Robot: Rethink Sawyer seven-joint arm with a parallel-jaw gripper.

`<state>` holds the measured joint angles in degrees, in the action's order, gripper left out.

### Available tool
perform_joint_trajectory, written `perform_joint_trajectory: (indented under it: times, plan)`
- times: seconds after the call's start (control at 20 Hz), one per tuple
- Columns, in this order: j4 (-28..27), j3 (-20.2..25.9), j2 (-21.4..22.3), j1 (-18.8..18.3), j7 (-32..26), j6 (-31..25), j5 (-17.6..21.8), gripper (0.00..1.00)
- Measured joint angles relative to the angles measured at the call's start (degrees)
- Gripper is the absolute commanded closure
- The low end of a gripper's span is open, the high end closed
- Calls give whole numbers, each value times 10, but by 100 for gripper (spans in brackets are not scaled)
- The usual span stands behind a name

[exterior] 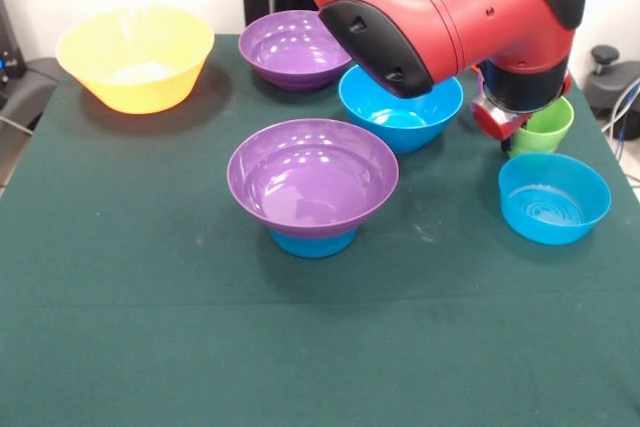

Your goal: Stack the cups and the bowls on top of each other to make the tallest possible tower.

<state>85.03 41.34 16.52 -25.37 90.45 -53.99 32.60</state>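
I count two purple bowls [296,48], three blue bowls [402,105], one yellow bowl [135,57], one green cup [544,126]; my claw's state, I cannot tell.

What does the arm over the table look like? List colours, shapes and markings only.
The arm is a thick, rounded red shell with glossy black sections: a black end cap, a black joint cover at top right and a black band at the wrist. Small dark screw holes dot the red casing. Below the wrist sits a red and grey gripper mount; no cables show.
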Motion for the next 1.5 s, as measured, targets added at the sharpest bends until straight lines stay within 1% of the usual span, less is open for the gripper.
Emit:
perform_joint_trajectory:
  times: [0.3, 0.55, 0.65, 0.95, 1.0, 1.15, 1.25, 1.35, 1.5]
  plan:
    - [1, 0, 8, 0, 0, 0, 1, 100]
    - [19, 8, 44, -18, 0, 0, -5, 100]
    - [31, 15, 76, -37, 0, 0, -13, 100]
    - [35, 22, 120, -61, 0, 0, -19, 100]
    - [35, 22, 133, -67, 0, -1, -19, 100]
    - [35, 22, 150, -70, 0, -5, -19, 100]
    - [32, 22, 164, -69, 0, -18, -19, 100]
    - [30, 22, 168, -69, 0, -25, -19, 100]
    - [23, 25, 184, -70, 0, -54, -19, 100]
